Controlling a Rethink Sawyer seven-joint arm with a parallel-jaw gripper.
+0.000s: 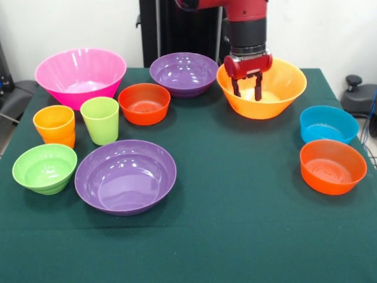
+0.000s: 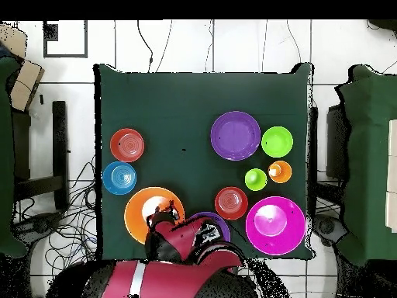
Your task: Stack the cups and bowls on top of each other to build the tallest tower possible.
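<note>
I saw a green worktop (image 1: pixel 235 224). On it sat a big pink bowl (image 1: pixel 80 75), a big orange bowl (image 1: pixel 277 94), two purple bowls (image 1: pixel 125 175) (image 1: pixel 184 73), two red bowls (image 1: pixel 144 103) (image 1: pixel 333 166), a blue bowl (image 1: pixel 328 124), a small green bowl (image 1: pixel 45 168), an orange cup (image 1: pixel 55 125) and a green cup (image 1: pixel 101 119). None were stacked.

Bright, even light is coming from above; bowls (image 1: pixel 125 175) are casting soft shadows on green cloth (image 1: pixel 235 224), glossy rims glinting w/ mild glare.

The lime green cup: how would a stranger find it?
In the front view, start at the large pink bowl. Just before it stand two cups, the orange cup and beside it the lime green cup, taller and narrower than the small green bowl.
</note>
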